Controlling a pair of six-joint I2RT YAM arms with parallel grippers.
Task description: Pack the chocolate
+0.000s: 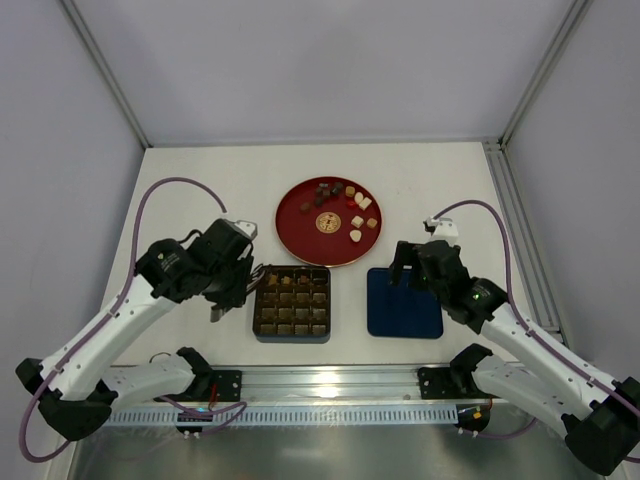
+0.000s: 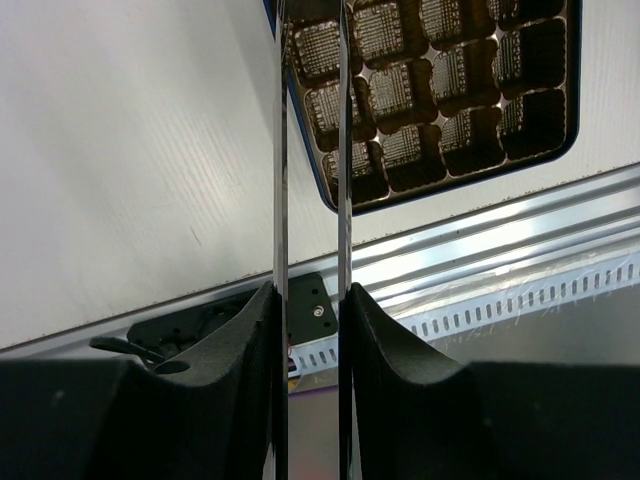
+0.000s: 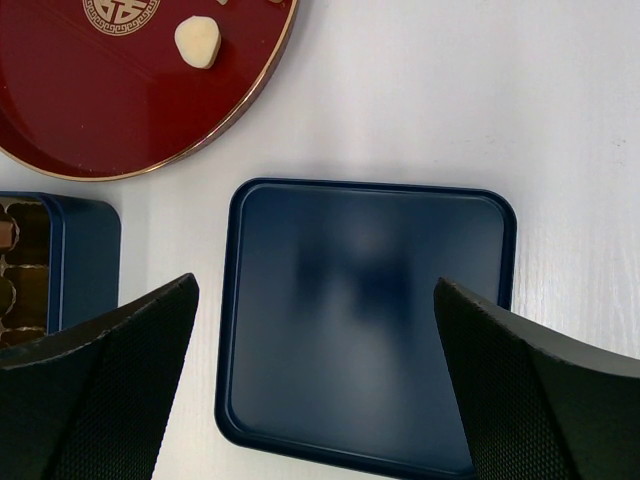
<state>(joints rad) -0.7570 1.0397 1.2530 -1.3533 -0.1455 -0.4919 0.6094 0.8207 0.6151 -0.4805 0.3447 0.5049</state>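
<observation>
Right claw [image 3: 315, 290] gapes empty over lid [image 3: 365, 330]; left claw [image 2: 312, 60] slit-narrow, grip unclear; chocolate [image 1: 325, 190]: tiny brown, cream cubes.

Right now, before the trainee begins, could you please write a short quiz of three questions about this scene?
1. True or false: the right gripper is shut on the dark blue lid.
2. Choose one. The cream-white chocolate in the right wrist view lies on: A) the red plate; B) the lid; C) the bare table.
3. Short answer: what marks the middle of the plate?

Key: 1 false, its jaws stand wide open above the lid; 2 A; 3 a round gold emblem.
</observation>
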